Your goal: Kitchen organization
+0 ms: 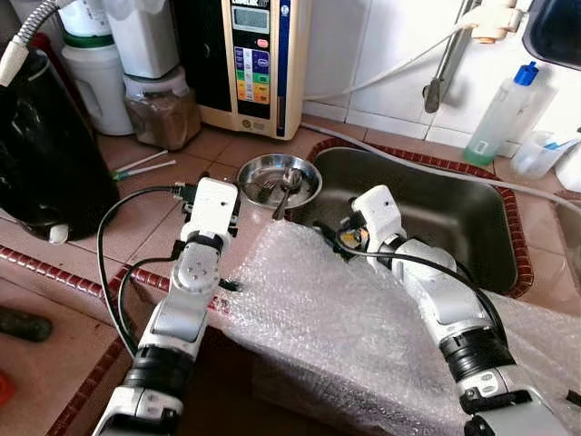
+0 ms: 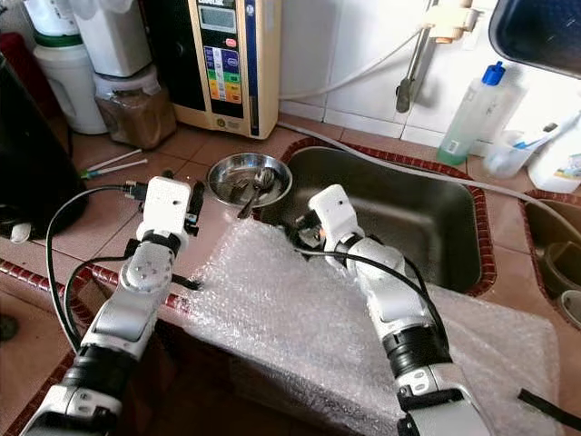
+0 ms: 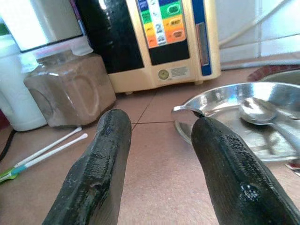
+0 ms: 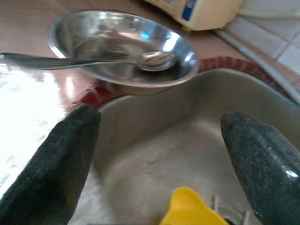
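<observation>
Both end effectors [image 3: 157, 159] [image 4: 159, 154] agape

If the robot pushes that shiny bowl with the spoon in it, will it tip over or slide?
The bowl looks like thin metal on smooth tile, so it would probably slide easily. It sits right at the sink edge, so a push that way might drop it in. The spoon sticks out over the rim, so it could rattle or flip out.
</observation>
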Controlling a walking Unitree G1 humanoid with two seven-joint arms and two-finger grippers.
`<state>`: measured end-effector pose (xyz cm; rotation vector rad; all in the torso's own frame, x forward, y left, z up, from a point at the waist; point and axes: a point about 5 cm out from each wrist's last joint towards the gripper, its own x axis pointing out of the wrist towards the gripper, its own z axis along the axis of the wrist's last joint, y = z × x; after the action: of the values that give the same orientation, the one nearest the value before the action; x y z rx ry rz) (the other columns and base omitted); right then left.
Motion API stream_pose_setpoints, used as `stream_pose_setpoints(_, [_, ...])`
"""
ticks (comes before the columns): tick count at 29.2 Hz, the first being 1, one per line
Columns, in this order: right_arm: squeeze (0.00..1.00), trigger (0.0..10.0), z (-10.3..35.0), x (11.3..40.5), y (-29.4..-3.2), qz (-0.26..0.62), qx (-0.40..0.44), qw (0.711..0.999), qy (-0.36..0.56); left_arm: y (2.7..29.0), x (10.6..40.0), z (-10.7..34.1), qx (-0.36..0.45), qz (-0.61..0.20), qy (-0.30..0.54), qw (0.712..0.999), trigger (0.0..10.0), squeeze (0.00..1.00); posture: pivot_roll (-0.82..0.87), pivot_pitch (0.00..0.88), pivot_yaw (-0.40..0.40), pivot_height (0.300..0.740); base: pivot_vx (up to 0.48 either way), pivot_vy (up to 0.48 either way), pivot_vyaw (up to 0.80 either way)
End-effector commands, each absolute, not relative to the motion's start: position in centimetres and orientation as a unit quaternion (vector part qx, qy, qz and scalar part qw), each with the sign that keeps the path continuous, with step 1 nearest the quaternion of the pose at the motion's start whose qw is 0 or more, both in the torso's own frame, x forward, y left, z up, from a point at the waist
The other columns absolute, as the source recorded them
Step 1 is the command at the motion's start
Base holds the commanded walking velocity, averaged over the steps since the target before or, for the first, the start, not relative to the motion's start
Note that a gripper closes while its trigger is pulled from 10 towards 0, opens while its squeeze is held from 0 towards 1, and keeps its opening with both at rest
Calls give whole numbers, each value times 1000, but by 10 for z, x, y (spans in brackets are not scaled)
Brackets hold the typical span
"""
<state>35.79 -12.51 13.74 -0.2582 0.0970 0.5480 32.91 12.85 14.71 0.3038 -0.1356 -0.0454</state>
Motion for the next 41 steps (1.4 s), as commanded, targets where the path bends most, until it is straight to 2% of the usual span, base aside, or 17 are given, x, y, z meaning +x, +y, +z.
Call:
stream_pose_setpoints(1, [0, 10000, 142, 363, -130, 251, -129, 959, 39, 126, 324, 152, 158, -32, -76, 984, 10000, 0, 132, 0, -47, 740, 0, 0, 0])
stream_pose_setpoints(10, [0, 10000, 140, 380, -132, 187, -130, 972, 53, 130, 298, 157, 164, -39, -88, 982, 10000, 0, 221, 0, -87, 740, 0, 0, 0])
stream_pose_setpoints(15, [0, 10000, 139, 390, -134, 141, -144, 977, 74, 139, 267, 144, 162, -47, -56, 984, 10000, 0, 279, 0, -109, 740, 0, 0, 0])
stream_pose_setpoints(20, [0, 10000, 138, 391, -134, 128, -137, 979, 79, 145, 252, 136, 156, -35, -29, 987, 10000, 0, 282, 0, -108, 740, 0, 0, 0])
stream_pose_setpoints(30, [0, 10000, 137, 392, -145, 107, -127, 983, 75, 138, 256, 143, 162, -59, -33, 984, 10000, 0, 259, 0, -80, 740, 0, 0, 0])
stream_pose_setpoints(41, [0, 10000, 133, 392, -151, 80, -116, 987, 83, 136, 251, 143, 159, -61, -24, 985, 10000, 0, 279, 0, -84, 740, 0, 0, 0])
